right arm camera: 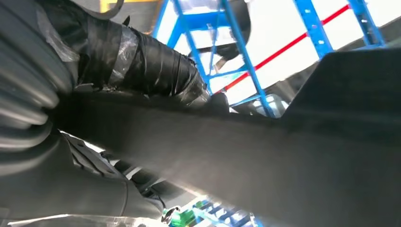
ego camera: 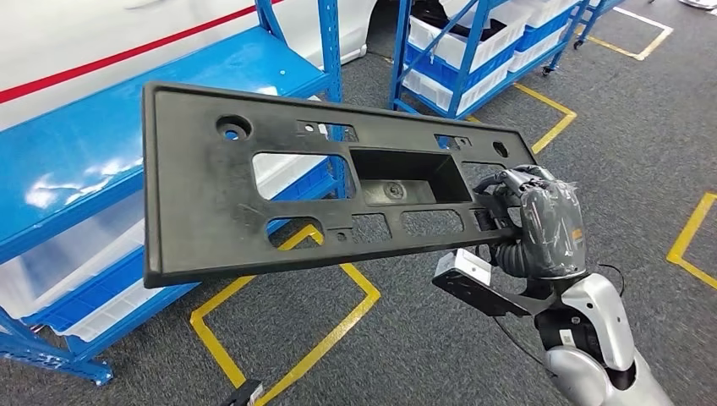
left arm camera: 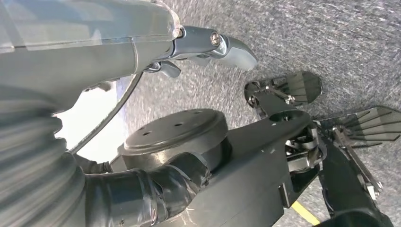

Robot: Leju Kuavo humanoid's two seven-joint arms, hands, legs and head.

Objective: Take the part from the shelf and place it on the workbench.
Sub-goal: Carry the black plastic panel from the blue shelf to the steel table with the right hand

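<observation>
Far left in the head view, a blue shelf [ego camera: 101,144] is running along the edge, with white bins [ego camera: 51,271] sitting on its lower tier. It is standing apart from the part now, so the pick looks done.

Centre: the black plastic part [ego camera: 254,186], a long flat panel with cut-outs and a recessed pocket, is hanging in the air over grey carpet [ego camera: 440,338] and yellow floor tape [ego camera: 279,372], not touching shelf or floor. It is tilting, the free left end angled toward the camera. My guess is that it is tilting because it is being gripped at one end only.

Right: the right hand [ego camera: 541,224] is grasping the part at its right end, dark fingers [ego camera: 507,182] wrapping over the rim while the rest of the hand sits under and behind. The right wrist view is showing the taped thumb [right arm camera: 142,61] pressing against the panel's edge [right arm camera: 265,161]; that clamp is probably what is keeping the long panel level enough to carry.

A second blue rack [ego camera: 473,51] is standing behind, upper right.

The left hand [left arm camera: 85,94] is hanging toward the floor, in the left wrist view; whether its fingers are curled or spread, cannot tell.

No workbench showing, so judging this as mid-carry, placing still to come. Risk: the part twisting in a one-ended grip.
</observation>
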